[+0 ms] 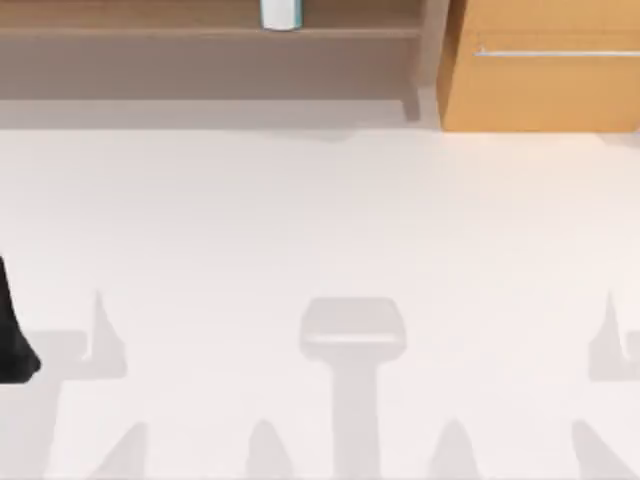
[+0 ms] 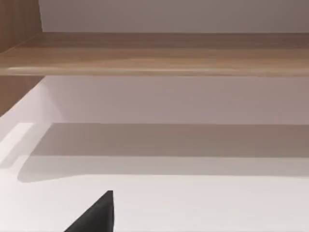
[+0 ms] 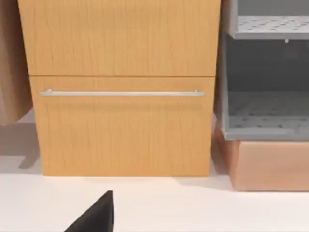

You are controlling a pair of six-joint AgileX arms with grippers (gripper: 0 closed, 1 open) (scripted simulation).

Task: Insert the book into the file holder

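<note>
The book is out of view. In the right wrist view, a grey rack with perforated shelves [image 3: 265,87], which looks like the file holder, stands on a salmon box [image 3: 270,164] beside a wooden cabinet. A black part of my left arm [image 1: 15,335] shows at the table's left edge in the top view. One dark tip of my left gripper [image 2: 96,217] pokes into the left wrist view over bare white table. A like tip of my right gripper [image 3: 96,217] sits in front of the cabinet.
A low wooden shelf [image 1: 200,35] runs along the back of the table, with a small white and pale-blue object [image 1: 280,12] on it. A wooden cabinet with a bar handle [image 1: 545,60] stands at the back right. The white table [image 1: 320,230] is open in the middle.
</note>
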